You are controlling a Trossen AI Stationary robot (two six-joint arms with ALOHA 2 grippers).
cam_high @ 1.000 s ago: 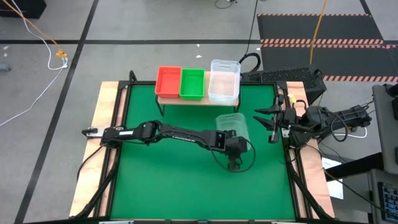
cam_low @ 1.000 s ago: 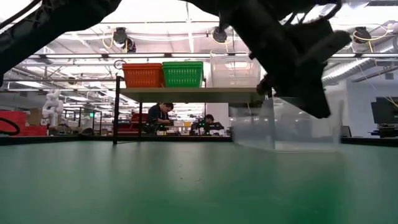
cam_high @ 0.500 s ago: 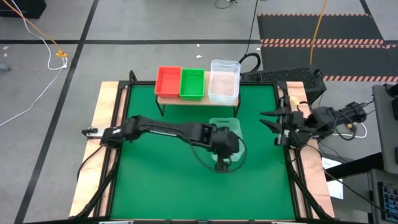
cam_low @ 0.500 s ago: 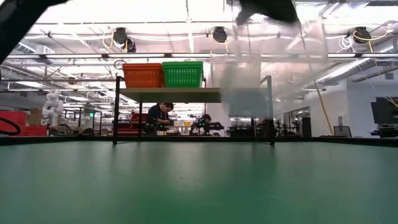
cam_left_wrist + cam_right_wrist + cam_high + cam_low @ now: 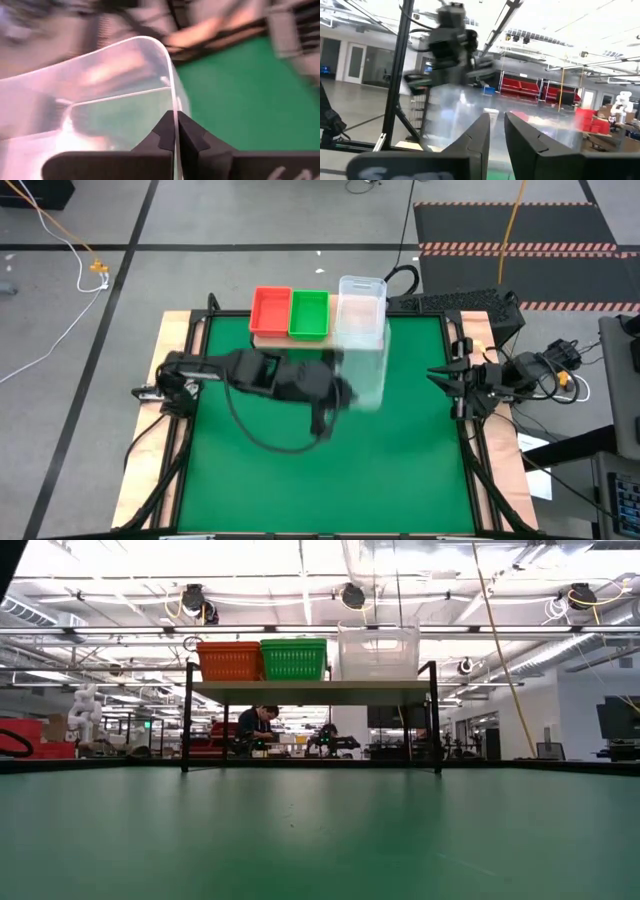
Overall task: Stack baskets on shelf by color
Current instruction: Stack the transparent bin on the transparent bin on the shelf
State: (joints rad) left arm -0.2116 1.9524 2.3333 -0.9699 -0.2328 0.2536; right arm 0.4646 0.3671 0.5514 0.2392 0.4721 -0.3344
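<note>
My left gripper [image 5: 335, 392] is shut on a clear basket [image 5: 368, 375] and carries it in the air just in front of the shelf [image 5: 258, 336], higher than the shelf's right end. On the light-wood shelf [image 5: 310, 692] stand a red basket [image 5: 230, 660], a green basket [image 5: 293, 658] and a clear basket [image 5: 378, 650], side by side from left to right. My right gripper [image 5: 447, 387] waits open at the table's right edge and holds nothing. My left gripper holds the clear basket by one side wall near a rounded corner [image 5: 172, 100]. The wall is pinched between the two fingers [image 5: 162, 132], one inside the basket and one outside. The basket is lifted clear of the table.
The green mat [image 5: 300, 470] is bare in front of the shelf. A wooden border [image 5: 170, 380] frames the table. Black shelf legs [image 5: 187, 720] stand at the far side. People sit at desks in the room beyond the table.
My left gripper has raised the clear basket from the mat, where it stood tilted, clear into the air and carried it toward the far edge and the shelf. My right arm has drawn back toward the table's right edge.
</note>
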